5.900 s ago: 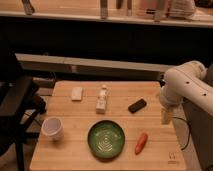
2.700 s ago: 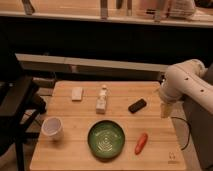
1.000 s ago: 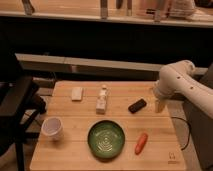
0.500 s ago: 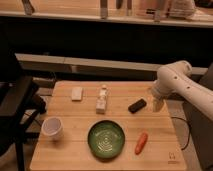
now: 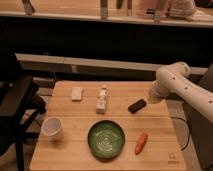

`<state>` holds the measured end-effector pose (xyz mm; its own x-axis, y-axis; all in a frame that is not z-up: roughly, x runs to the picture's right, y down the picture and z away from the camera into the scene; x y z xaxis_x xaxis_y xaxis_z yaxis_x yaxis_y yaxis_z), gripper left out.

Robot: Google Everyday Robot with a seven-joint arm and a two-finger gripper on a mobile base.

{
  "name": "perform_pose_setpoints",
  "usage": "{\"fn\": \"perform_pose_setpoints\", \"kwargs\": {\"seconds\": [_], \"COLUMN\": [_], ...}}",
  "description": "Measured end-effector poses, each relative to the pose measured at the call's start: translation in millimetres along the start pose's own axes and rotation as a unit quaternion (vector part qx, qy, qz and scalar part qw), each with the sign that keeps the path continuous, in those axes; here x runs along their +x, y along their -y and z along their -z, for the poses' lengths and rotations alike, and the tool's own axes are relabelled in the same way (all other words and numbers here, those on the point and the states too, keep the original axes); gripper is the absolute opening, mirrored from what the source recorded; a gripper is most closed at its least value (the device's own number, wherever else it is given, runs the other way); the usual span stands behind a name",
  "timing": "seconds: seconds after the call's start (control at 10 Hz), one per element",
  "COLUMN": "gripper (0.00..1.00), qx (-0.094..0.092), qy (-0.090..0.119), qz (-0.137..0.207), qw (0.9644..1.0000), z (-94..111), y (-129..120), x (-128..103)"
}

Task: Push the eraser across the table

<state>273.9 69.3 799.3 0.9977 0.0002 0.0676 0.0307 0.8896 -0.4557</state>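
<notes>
The black eraser (image 5: 137, 105) lies flat on the light wooden table (image 5: 75, 154), right of the middle and slightly angled. My gripper (image 5: 153, 97) hangs from the white arm (image 5: 180, 85) at the table's right side, just right of the eraser and a little behind it, well above the table. It does not touch the eraser.
A white bottle (image 5: 102, 99) lies left of the eraser. A small white block (image 5: 76, 93) sits at the back left. A green bowl (image 5: 106, 139) is at the front middle, an orange carrot (image 5: 141, 142) right of it, a white cup (image 5: 52, 128) at the front left. A dark chair (image 5: 15, 107) stands left of the table.
The arm has swung left and down from the table's right edge, bringing the gripper closer to the eraser's right end. The eraser has not visibly moved.
</notes>
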Motion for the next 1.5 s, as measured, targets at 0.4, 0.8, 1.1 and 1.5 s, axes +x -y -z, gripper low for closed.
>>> {"fn": "perform_pose_setpoints", "kwargs": {"seconds": [0.4, 0.8, 1.1, 1.5], "gripper": [0.03, 0.03, 0.03, 0.03], "qx": [0.002, 0.001, -0.006, -0.011], "qy": [-0.001, -0.003, -0.006, -0.007], "qz": [0.003, 0.004, 0.004, 0.006], "qw": [1.0, 1.0, 1.0, 0.9999], "z": [-30.1, -46.0, -66.6, -84.3], "y": [6.9, 10.0, 10.4, 13.3], "x": [13.5, 13.6, 21.7, 25.7]}}
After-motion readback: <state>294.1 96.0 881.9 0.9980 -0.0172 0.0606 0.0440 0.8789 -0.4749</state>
